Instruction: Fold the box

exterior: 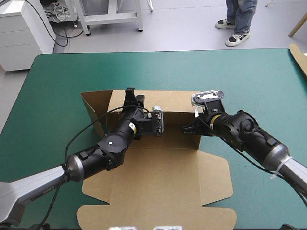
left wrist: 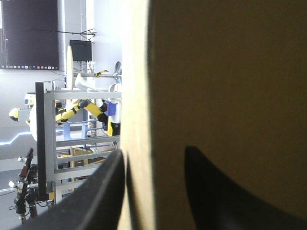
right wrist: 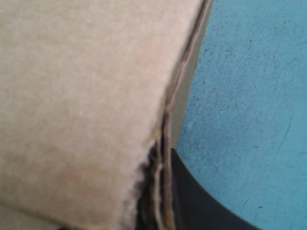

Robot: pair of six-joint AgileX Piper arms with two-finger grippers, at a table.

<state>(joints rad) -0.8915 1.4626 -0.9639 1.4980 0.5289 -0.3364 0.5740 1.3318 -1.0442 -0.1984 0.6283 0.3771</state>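
The box [right wrist: 81,96] (blurred, close) hides one right end effector [right wrist: 163,187] finger.

The box [exterior: 158,184] lies on the table [exterior: 57,79], walls raised at its far end.

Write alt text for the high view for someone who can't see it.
A brown box lies half-folded on the teal-green table, far and left walls raised, lid flat. The left pincer is open at the far wall; the right pincer grips the box's right side.
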